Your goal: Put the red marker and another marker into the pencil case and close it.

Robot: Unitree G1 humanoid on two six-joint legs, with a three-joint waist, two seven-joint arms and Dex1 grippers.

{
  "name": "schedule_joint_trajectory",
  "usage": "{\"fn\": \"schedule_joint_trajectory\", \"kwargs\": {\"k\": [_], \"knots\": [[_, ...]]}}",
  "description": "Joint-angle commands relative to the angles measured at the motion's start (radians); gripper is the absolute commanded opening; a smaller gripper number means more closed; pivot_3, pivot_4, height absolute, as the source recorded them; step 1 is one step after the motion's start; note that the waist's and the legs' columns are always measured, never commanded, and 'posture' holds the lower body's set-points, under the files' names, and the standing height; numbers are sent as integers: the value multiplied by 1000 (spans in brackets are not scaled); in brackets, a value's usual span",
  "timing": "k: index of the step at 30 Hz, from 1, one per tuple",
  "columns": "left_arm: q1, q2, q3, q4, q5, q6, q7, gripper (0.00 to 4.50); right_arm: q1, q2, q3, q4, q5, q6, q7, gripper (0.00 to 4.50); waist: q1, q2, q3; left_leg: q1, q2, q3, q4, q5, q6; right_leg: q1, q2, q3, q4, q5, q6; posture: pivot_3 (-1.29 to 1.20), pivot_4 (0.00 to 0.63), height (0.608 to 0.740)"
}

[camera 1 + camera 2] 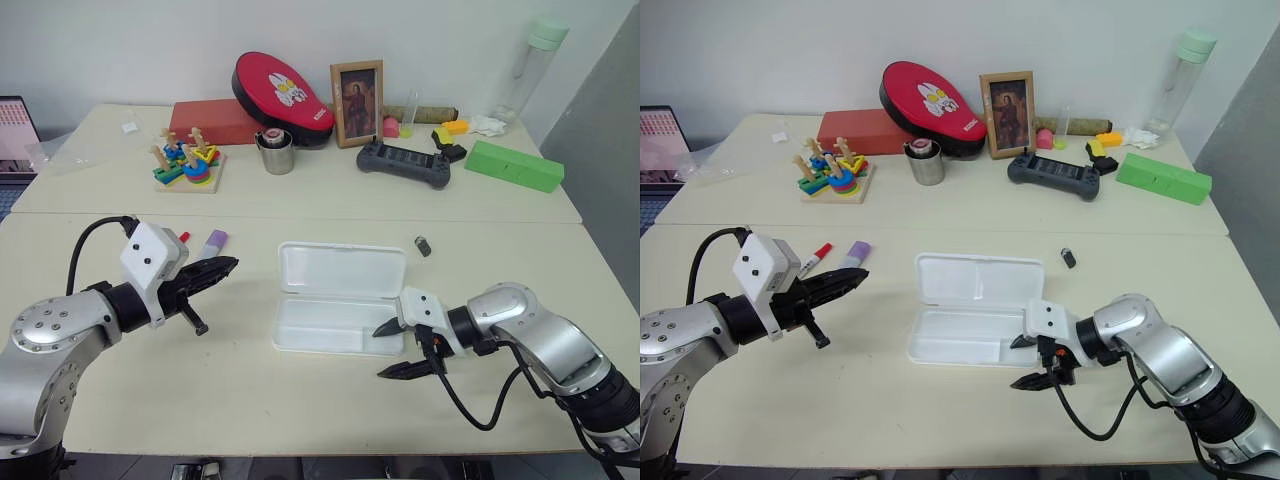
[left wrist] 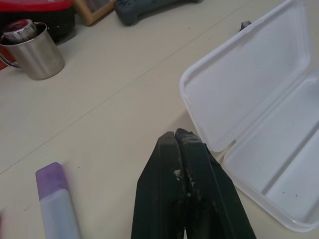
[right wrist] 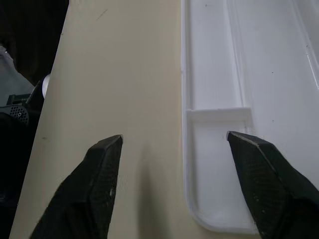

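Now | pencil case [image 1: 340,300] lid open, tray bare | left claw [image 1: 228,266] pinched, holding nothing | right claw [image 1: 388,349] spread wide

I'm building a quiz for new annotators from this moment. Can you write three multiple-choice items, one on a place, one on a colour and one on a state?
1. Where do the red marker and the lilac-capped marker lie?
A. inside the pencil case
B. on the table by the left gripper
C. in the steel cup

2. What colour is the box at the table's far right?
A. green
B. blue
C. black

3. How is the pencil case?
A. shut
B. open and empty
C. open with a marker inside

Key: 1 B, both lie beside the left gripper; 2 A, the green box; 3 B, lid back, tray bare.
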Motion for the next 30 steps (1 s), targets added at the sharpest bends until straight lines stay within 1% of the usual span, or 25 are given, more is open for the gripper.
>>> {"fn": "schedule_joint_trajectory", "kwargs": {"k": [1, 5, 8, 10, 14, 21, 24, 30], "knots": [[-5, 15, 18, -12, -9, 7, -9, 0, -30, -17, -78, -40, 74, 19, 16, 4447, 0, 0, 0, 0, 0, 0, 0, 0, 0, 0, 0, 0, 0, 0, 0, 0, 150, 740], [-9, 8, 48, -15, -32, 28, -6, 0, -54, -25, -116, -41, 116, 33, 13, 4447, 0, 0, 0, 0, 0, 0, 0, 0, 0, 0, 0, 0, 0, 0, 0, 0, 150, 740], [-44, -10, 114, 5, -98, 99, 45, 0, -69, -58, -143, -40, 124, 4, 32, 4447, 1, 0, 0, 0, 0, 0, 0, 0, 0, 0, 0, 0, 0, 0, 0, 0, 150, 740], [-37, -6, 142, 29, -105, 130, 61, 0, -81, -66, -156, -32, 128, -7, 28, 4447, 0, 0, 0, 0, 0, 0, 0, 0, 0, 0, 0, 0, 0, 0, 0, 0, 150, 740], [4, 8, 165, 80, -66, 135, 70, 0, -111, -47, -203, -46, 181, -8, 19, 4447, -4, 0, 0, 0, 0, 0, 0, 0, 0, 0, 0, 0, 0, 0, 0, 0, 150, 740], [3, 16, 175, 189, -6, 124, 107, 0, -157, -25, -234, -62, 245, 17, -16, 4447, -1, 0, 0, 0, 0, 0, 0, 0, 0, 0, 0, 0, 0, 0, 0, 0, 150, 740], [-17, 11, 162, 252, 47, 104, 156, 0, -179, -18, -237, -56, 251, 11, -38, 4447, -1, 0, 0, 0, 0, 0, 0, 0, 0, 0, 0, 0, 0, 0, 0, 0, 150, 740], [-19, 23, 140, 301, 102, 92, 165, 0, -224, -17, -221, -37, 208, -25, -77, 4447, -1, 0, 0, 0, 0, 0, 0, 0, 0, -1, 0, 0, 0, 0, 0, 0, 150, 740]]}}
